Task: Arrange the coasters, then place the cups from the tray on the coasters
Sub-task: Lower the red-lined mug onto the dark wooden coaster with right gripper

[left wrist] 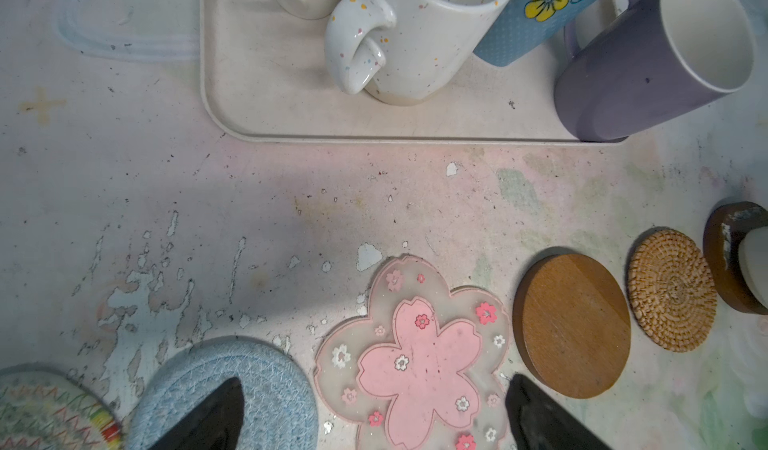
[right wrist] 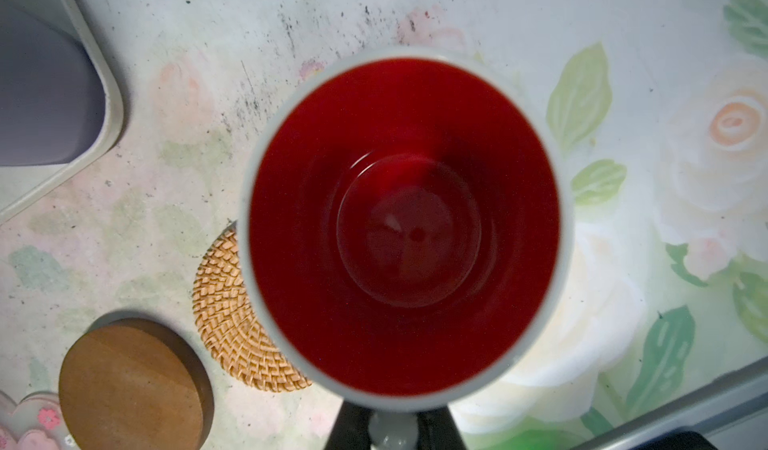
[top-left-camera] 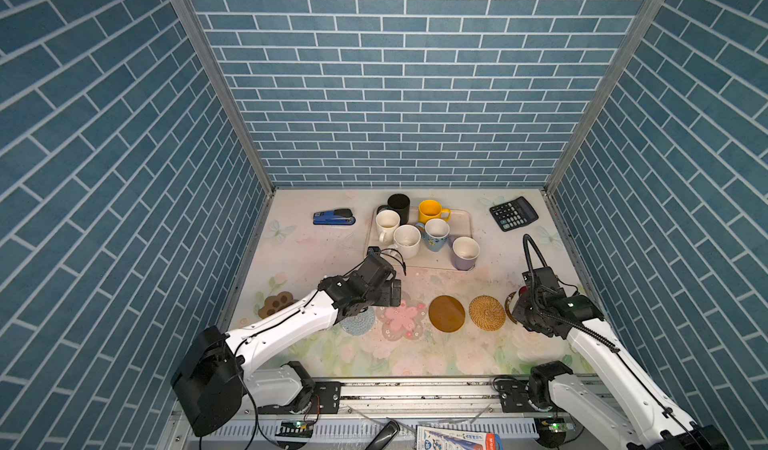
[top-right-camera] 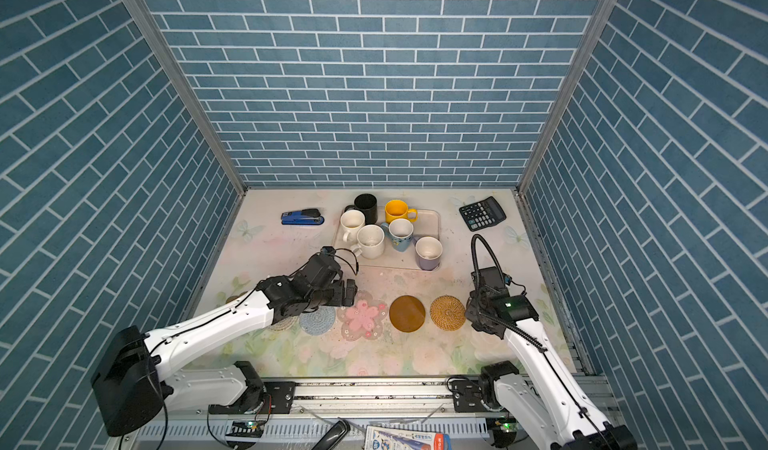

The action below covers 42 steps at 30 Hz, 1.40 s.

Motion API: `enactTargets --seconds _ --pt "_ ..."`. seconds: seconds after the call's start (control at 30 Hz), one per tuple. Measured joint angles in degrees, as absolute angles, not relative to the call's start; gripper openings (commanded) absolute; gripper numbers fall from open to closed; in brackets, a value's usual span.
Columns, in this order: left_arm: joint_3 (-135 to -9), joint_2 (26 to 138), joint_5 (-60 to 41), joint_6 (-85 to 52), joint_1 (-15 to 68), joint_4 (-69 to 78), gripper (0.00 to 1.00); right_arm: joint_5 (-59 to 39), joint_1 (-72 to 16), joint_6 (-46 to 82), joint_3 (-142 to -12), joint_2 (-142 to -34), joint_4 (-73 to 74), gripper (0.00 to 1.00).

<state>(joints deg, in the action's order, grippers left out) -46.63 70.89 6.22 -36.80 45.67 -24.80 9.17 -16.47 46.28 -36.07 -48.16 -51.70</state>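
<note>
- left hand (left wrist: 374, 385): fingers wide apart, nothing held, low over the desk (top-left-camera: 316, 252). One fingertip is over the blue-grey coaster (left wrist: 266, 377), the other is at the gap between the pink flower coaster (left wrist: 419, 364) and the brown disc coaster (left wrist: 573, 327).
- right hand (right wrist: 392, 429): clamped on the handle of the white cup with red inside (right wrist: 407, 227). Cup upright, mouth up.
- that cup is off the tray (top-left-camera: 460, 222), at the right end of the coaster row, over a second brown disc coaster (left wrist: 717, 269). Cannot tell if the base touches it.
- coaster row on the near desk, left to right: paw coaster (top-left-camera: 276, 304), woven coaster (top-right-camera: 284, 324) mostly under the left arm, blue-grey, pink flower, brown disc, rattan coaster (top-left-camera: 487, 312), second brown disc.
- row coasters sit close side by side, flat; all bare except the last.
- six cups upright on the tray: black cup (top-left-camera: 399, 206) and yellow cup (top-left-camera: 430, 211) at the back, plain white cup (top-left-camera: 387, 223), speckled white cup (top-left-camera: 407, 240), light blue flower cup (top-left-camera: 436, 235).
- lavender cup (top-left-camera: 465, 252) at the tray's near right corner, right at the rim.
- stapler (top-left-camera: 334, 217) left of the tray, calculator (top-left-camera: 513, 213) right of it, both on the desk.
</note>
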Motion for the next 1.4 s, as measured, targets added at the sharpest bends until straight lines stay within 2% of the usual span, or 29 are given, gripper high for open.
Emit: enactTargets --seconds 1.4 --pt "-45.17 70.13 6.46 -36.80 45.67 -24.10 0.99 11.14 -12.36 43.55 -38.04 -54.26 -48.23 0.00"
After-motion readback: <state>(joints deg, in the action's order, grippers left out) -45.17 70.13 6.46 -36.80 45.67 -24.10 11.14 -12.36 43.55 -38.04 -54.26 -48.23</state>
